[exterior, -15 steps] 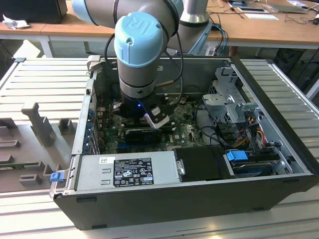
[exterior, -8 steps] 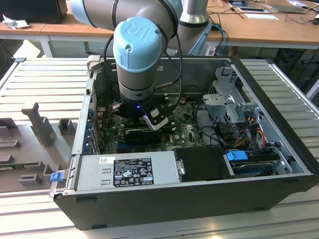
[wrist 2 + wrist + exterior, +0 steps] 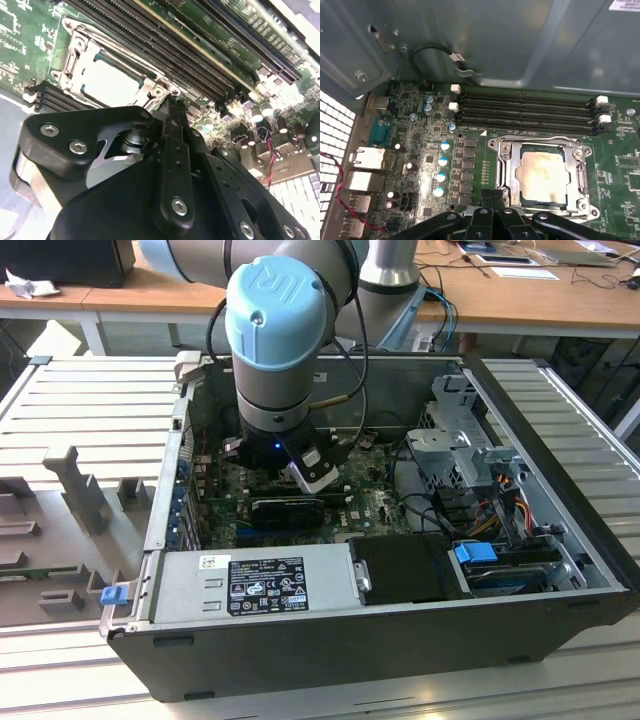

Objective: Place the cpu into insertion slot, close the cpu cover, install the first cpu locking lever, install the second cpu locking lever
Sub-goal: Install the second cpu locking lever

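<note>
The cpu (image 3: 543, 176), a pale square chip, lies flat in the insertion slot (image 3: 516, 175) on the green motherboard. The cpu cover (image 3: 506, 167), a silvery frame, is folded down around it, and a thin wire lever (image 3: 540, 138) runs along one side of the frame. In the second wrist view the cpu (image 3: 107, 82) and cover (image 3: 75, 60) sit just beyond my black fingers. My gripper (image 3: 492, 196) is shut with nothing seen between its fingers, its tip (image 3: 170, 102) right at a corner of the socket frame. In the exterior view the gripper (image 3: 300, 472) reaches down into the open computer case.
Long black memory slots (image 3: 525, 107) run beside the socket, with capacitors (image 3: 440, 176) and rear ports (image 3: 367, 160) on the other side. The grey case wall (image 3: 485, 40) rises close behind. A power supply (image 3: 255, 585), drive cage (image 3: 460, 445) and cables (image 3: 500, 510) fill the case.
</note>
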Robot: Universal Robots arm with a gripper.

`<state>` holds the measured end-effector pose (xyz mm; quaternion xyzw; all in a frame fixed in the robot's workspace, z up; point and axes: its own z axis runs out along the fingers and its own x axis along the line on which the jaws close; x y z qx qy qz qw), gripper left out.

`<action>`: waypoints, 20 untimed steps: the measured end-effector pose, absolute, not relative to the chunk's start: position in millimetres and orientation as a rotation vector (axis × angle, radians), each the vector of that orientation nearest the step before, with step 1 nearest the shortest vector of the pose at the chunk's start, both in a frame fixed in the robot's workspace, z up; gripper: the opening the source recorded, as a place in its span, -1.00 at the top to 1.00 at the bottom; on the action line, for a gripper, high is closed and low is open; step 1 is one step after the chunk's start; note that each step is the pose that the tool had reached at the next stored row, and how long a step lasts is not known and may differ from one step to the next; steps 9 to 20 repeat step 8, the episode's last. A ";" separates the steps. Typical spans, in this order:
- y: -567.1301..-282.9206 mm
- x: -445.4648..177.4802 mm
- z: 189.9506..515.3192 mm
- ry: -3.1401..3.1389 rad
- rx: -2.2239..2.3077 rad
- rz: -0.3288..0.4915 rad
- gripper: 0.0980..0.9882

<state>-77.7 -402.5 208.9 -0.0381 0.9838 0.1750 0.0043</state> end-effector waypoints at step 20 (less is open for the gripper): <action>-402.5 -77.7 223.6 3.082 -0.119 0.548 0.98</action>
